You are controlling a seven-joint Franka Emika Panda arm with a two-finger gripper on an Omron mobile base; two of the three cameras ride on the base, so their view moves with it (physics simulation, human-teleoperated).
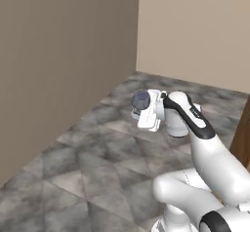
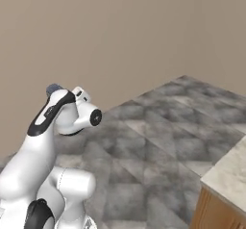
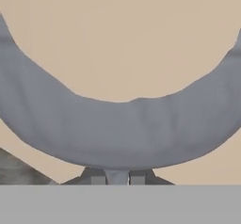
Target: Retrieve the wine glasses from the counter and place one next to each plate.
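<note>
While carried at the end of the folded arm, glass [image 1: 140,99] sits clamped in gripper [image 1: 138,110], bowl uppermost, well above the floor [image 1: 83,163]. Seen from the hand view as a wide grey-blue arc [image 3: 117,129] across the frame, with the thin stem running down between the two dark fingertips [image 3: 97,179]. Jaws nearly together, pinched on that stem; no gap visible either side of it. From the right base view, only the top of the bowl [image 2: 54,88] peeks over the wrist.

Step in hand, as judged: transport. One glass lifted and in transit, base turned toward bare walls [image 1: 63,55] and tiled floor, away from any place setting. No plate in sight; a corner of marble top [image 2: 230,172] over a wood front at lower right of the right base view, too little shown to say which surface it is. Whereabouts of second glass and both plates not determinable from these views.

Next move, as judged: drive or turn the base until a plate comes into view, keep the glass upright and the grip firm through the swing, then extend the arm, lower the foot flat onto the surface just beside the plate, not on it, and release. Risk noted: a thin stem in a narrow pinch could pivot if the wrist rolls sharply.
</note>
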